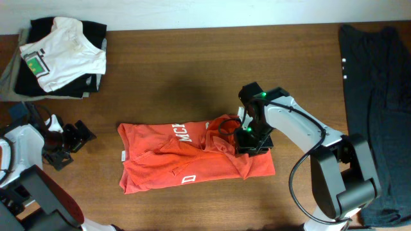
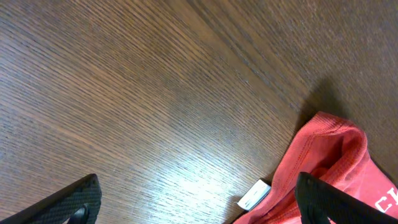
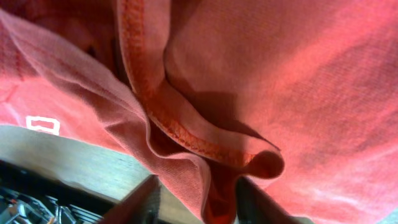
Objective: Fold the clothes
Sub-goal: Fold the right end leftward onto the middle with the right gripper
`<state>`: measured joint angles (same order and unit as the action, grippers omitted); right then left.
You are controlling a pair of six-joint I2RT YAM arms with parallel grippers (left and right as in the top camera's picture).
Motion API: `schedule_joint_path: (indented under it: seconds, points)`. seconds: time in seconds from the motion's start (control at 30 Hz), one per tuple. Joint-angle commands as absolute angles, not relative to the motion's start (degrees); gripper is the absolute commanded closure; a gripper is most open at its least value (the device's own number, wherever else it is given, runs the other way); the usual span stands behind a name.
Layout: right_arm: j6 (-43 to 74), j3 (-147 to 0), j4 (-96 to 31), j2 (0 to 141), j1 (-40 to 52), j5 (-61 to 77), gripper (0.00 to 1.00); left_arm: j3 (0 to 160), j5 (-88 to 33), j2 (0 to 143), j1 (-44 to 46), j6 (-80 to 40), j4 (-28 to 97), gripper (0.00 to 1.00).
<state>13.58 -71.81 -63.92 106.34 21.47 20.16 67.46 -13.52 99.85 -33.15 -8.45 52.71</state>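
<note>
White print on the red T-shirt (image 1: 160,163), mostly lost in folds: something like "MCE" near the upper edge, a lone "D" or "0" lower down. Partial letters in the left wrist view, unreadable. Small white tag (image 2: 254,195), blank

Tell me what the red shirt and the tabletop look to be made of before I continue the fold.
Red-orange T-shirt: soft knit, likely cotton, matte. The right wrist view shows fine fabric texture, a stitched hem and limp folds. Table: wood or wood-look laminate, brown, straight grain lines with a faint sheen. The look does not settle which.
</note>
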Motion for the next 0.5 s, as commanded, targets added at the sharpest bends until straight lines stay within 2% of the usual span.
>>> schedule_joint_path:
  seconds: [0.0, 0.13, 0.17, 0.2, 0.23, 0.3, 0.37, 0.4, 0.43, 0.47]
  points:
    - [13.76, -71.22, -63.79, 106.19, 22.0, 21.41, 0.96, 68.29, -14.2, 98.98, -33.39, -8.34, 53.17, 0.01]
    - [13.98, -71.24, -60.73, 106.19, 30.06, 30.39, 0.96, 68.29, -14.2, 98.98, -33.39, -8.34, 53.15, 0.01]
    - [13.98, -71.24, -59.53, 106.19, 34.11, 30.44, 0.88, 68.29, -14.17, 98.98, -33.39, -8.32, 53.15, 0.01]
    - [14.44, -71.24, -58.39, 106.19, 37.93, 30.44, 0.65, 68.29, -14.2, 98.98, -33.39, -8.34, 53.17, 0.01]
    - [14.39, -71.24, -57.95, 106.19, 39.11, 30.41, 0.62, 68.29, -14.2, 98.98, -33.39, -8.34, 53.15, 0.01]
    - [14.35, -72.99, -58.54, 106.1, 38.41, 30.41, 0.62, 68.29, -14.2, 98.98, -33.39, -8.32, 53.17, 0.01]
    - [12.29, -80.64, -66.08, 106.1, 33.41, 27.83, 0.62, 68.29, -14.17, 98.98, -33.39, -8.32, 53.19, 0.01]
    - [12.25, -84.73, -70.17, 106.1, 30.48, 22.0, 0.58, 68.29, -14.17, 98.98, -33.39, -8.32, 53.19, 0.01]
    - [12.25, -87.42, -72.71, 106.1, 27.46, 16.16, 0.37, 68.29, -14.17, 98.98, -33.39, -8.32, 53.19, 0.01]
    - [12.23, -87.81, -72.58, 106.13, 23.46, 13.1, 0.09, 68.29, -14.17, 98.98, -33.39, -8.32, 53.17, 0.01]
